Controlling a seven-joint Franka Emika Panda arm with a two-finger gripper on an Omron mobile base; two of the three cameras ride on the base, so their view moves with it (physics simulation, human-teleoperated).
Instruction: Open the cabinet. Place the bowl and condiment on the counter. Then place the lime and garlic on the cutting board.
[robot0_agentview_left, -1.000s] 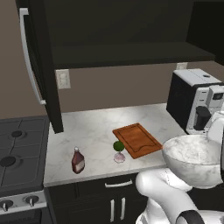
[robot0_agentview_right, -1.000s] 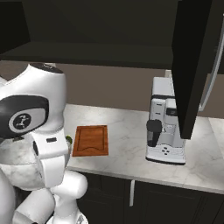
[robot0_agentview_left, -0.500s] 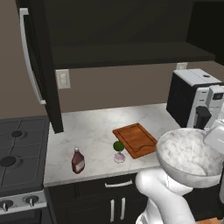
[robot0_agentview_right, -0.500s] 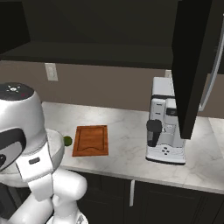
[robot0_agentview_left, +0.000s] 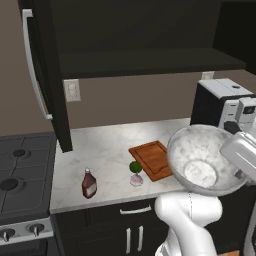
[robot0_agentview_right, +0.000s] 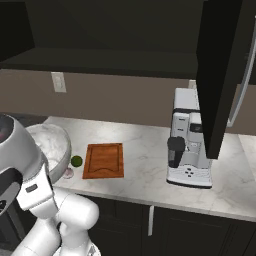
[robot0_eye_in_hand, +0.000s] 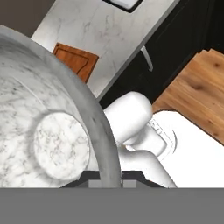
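Note:
My gripper (robot0_eye_in_hand: 111, 180) is shut on the rim of the white marbled bowl (robot0_agentview_left: 202, 165), held in the air in front of the counter's edge and tipped so its inside faces the left base camera. The bowl (robot0_agentview_right: 52, 142) hangs in front of the cutting board (robot0_agentview_right: 104, 160). On the marble counter (robot0_agentview_left: 105, 147) stands the dark-red condiment (robot0_agentview_left: 89, 183). The lime (robot0_agentview_left: 135, 166) and the garlic (robot0_agentview_left: 136, 180) lie side by side on the counter, just off the front-left corner of the cutting board (robot0_agentview_left: 152, 160). The cabinet (robot0_agentview_left: 42, 75) stands open, its shelf dark.
A coffee machine (robot0_agentview_left: 220, 102) stands at the counter's right, behind the bowl. A black gas stove (robot0_agentview_left: 20, 175) adjoins the counter on the left. The right cabinet door (robot0_agentview_right: 220, 75) hangs open above the coffee machine (robot0_agentview_right: 190, 150). Low black cabinets run beneath.
The arm has swung with the bowl, which now tips its opening toward the left base camera. The bottle, lime, garlic and board have stayed put.

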